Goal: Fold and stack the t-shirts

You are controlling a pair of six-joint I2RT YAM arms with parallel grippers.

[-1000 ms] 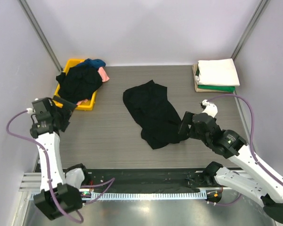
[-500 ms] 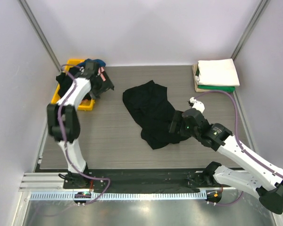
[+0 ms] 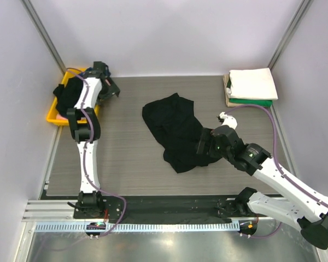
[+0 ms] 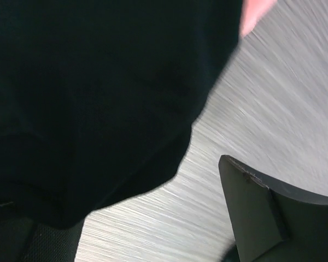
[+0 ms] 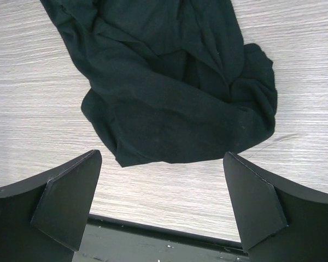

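My right fingers point(image 5: 65, 202) are spread just beside the black t-shirt point(image 3: 175, 131); well left of it, dark cloth point(image 4: 98, 98) hides how my left fingers point(image 4: 257, 218) stand.

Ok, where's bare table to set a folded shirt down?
Bare table between the yellow tray and the black t-shirt, and between it and the folded stack. Crowded at the tray under the left claw and beside the right claw.

The left wrist view is blurred; a black t-shirt point(image 4: 87, 93) runs past its edges, covering one finger of the left hand point(image 4: 147, 224); pink cloth point(image 4: 257, 13) is cropped.
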